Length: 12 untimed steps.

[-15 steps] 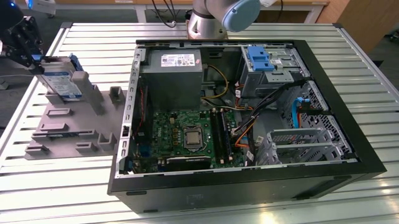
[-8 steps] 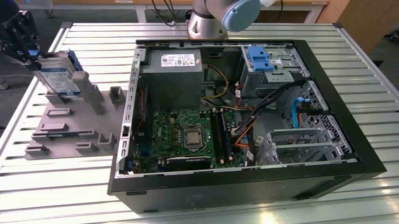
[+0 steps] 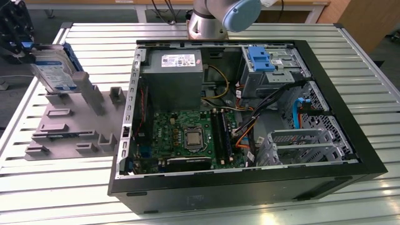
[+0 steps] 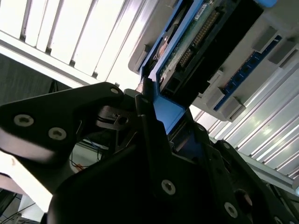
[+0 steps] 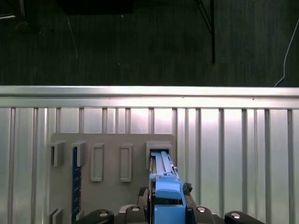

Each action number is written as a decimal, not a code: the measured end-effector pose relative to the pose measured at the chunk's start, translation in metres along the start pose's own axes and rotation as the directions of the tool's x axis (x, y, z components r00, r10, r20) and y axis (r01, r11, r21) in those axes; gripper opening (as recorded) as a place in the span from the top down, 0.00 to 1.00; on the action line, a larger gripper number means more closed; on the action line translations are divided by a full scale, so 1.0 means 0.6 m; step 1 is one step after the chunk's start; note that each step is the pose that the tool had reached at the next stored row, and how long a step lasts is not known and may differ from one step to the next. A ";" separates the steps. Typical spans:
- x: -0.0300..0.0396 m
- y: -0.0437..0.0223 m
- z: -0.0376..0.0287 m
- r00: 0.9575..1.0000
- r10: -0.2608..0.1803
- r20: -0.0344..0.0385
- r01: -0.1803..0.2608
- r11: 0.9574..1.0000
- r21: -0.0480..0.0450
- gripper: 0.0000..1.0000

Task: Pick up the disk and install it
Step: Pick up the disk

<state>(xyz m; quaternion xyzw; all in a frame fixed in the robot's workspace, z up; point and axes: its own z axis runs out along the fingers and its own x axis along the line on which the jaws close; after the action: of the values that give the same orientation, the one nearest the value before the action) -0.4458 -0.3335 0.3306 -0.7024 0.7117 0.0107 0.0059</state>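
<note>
Table [image 3: 206, 33] slatted metal (dark floor [image 5: 140, 42] beyond) | end effector [image 5: 167, 200] grips disk [image 3: 53, 70]

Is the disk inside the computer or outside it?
Outside. The disk stands on edge in the grey holder on the table, beside the open computer, with the gripper at its top.

On the table [image 3: 93, 33] I have the computer case [image 3: 368, 159] lying open, and the holder [image 3: 69, 126] sits just beside it, on the exterior view's left. The disk [image 3: 53, 70] stands on edge in a slot at the holder's far end.
</note>
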 end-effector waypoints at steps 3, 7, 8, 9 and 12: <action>0.000 0.000 -0.019 1.000 0.000 0.000 0.000 1.000 0.000 0.64; -0.001 0.000 -0.049 1.000 0.000 0.000 0.000 1.000 0.000 0.64; -0.001 0.000 -0.056 1.000 0.000 0.000 0.000 1.000 0.000 0.64; -0.001 0.000 -0.064 1.000 0.000 0.000 0.000 1.000 0.000 0.64; -0.002 0.001 -0.086 1.000 0.000 0.000 0.000 1.000 0.000 0.64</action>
<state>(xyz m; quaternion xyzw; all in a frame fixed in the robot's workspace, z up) -0.4458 -0.3335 0.3824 -0.7024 0.7117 0.0107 0.0059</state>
